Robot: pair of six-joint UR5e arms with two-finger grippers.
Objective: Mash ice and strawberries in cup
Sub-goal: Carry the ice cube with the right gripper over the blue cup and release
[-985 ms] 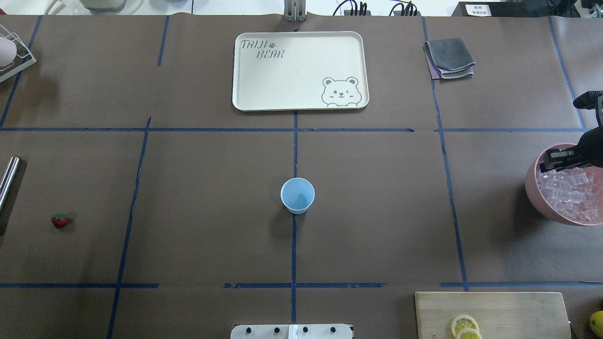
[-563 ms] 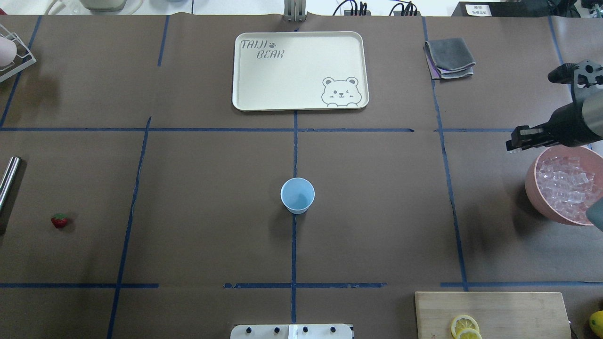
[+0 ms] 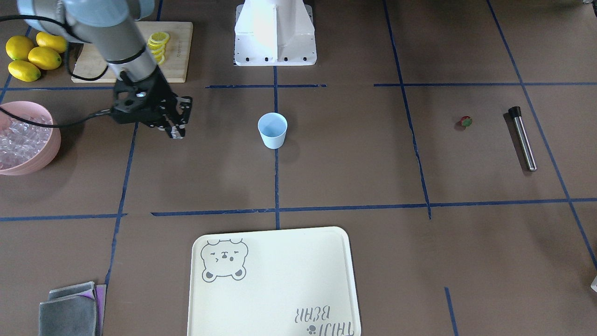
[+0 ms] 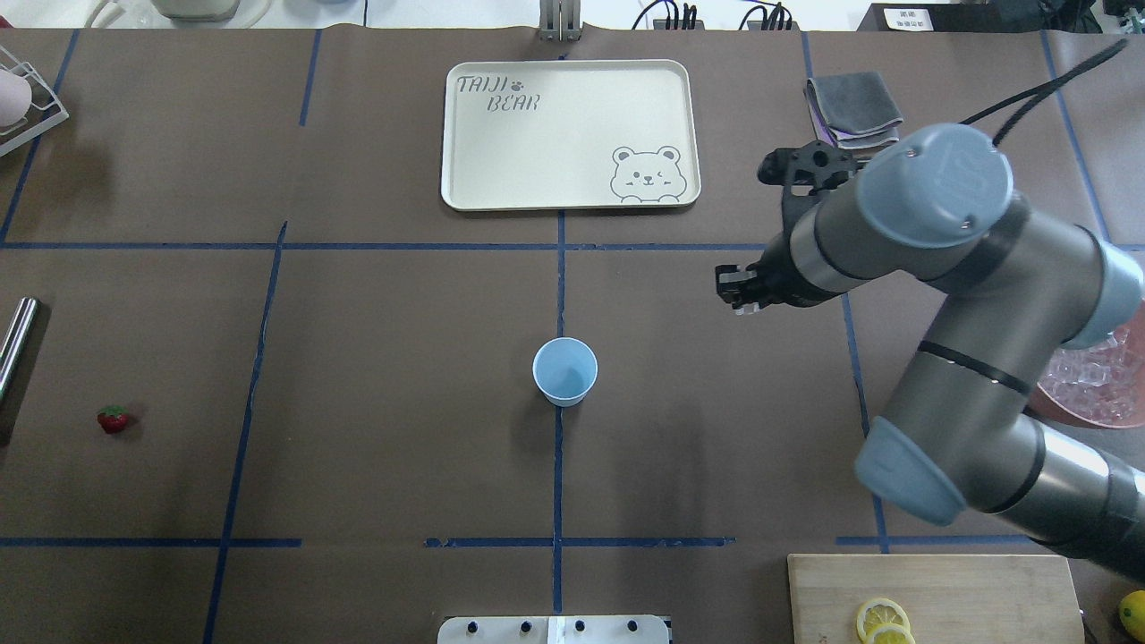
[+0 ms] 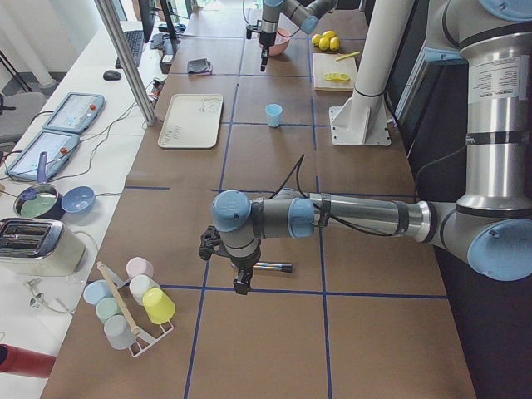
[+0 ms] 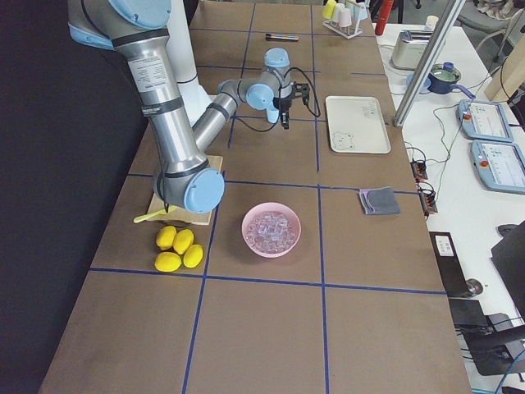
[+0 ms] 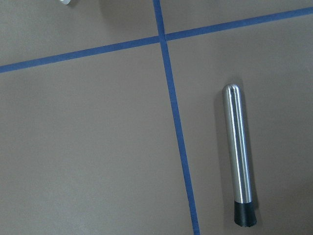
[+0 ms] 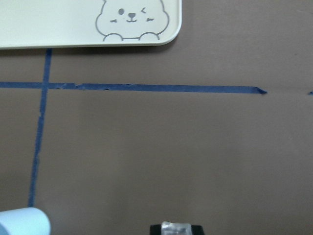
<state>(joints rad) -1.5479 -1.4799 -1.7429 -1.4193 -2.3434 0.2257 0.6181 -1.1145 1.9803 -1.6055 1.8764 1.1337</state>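
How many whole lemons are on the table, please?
4 whole lemons, clustered together at the robot's right end of the table, beside the wooden cutting board and near the pink bowl. None seems hidden.

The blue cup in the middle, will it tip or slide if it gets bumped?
The cup looks empty and thin-walled, so probably light and easily shoved. Its base is narrower than its rim, so a knock near the top would likely tip it; on its side it might roll.
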